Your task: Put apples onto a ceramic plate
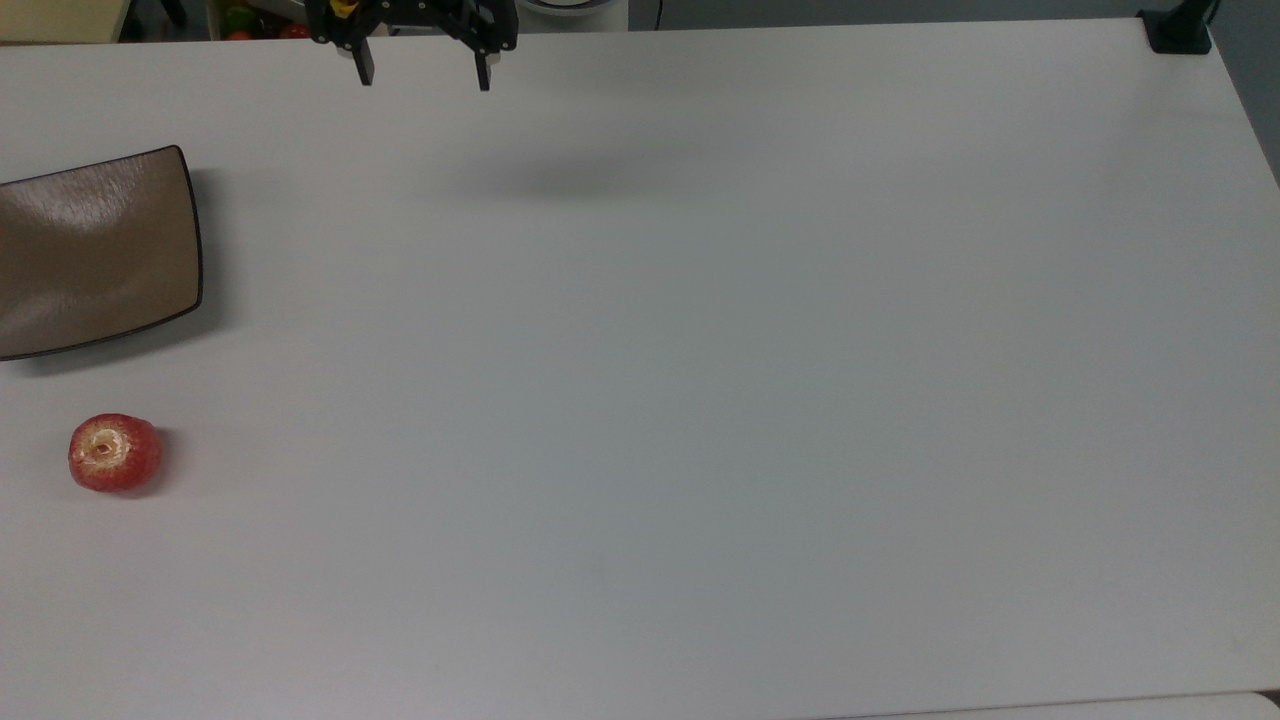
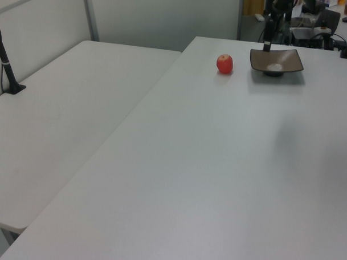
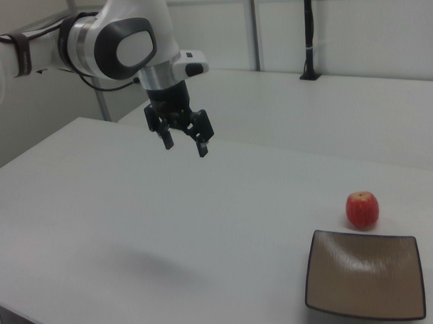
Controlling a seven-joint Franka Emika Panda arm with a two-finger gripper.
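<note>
1. Nearest in the right view: brown plate lying flat on the white bench, low at the right view's right. Glossy, squarish, rounded corners, thin dark rim, nothing on it.
2. Just behind the plate in the right view: red apple resting on the bench, close to the plate's far edge but apart from it, not touching.
3. In the top view: apple at the top view's lower left, pale hollow turned up; plate above it at the top view's left edge, partly cut off by the frame.
4. In the left view: apple and plate side by side at the far end of the bench, apple on the left view's left.
5. Farther back in the right view: gripper hanging in the air above the bench, well apart from apple and plate, toward the right view's left.
6. Black fingers pointing down, spread wide, holding nothing.
7. In the top view: gripper at the upper edge, fingers clearly separated.
8. Behind it in the right view: white arm reaching in from the right view's left.
9. Farthest: second white table with a black pole standing on it.
</note>
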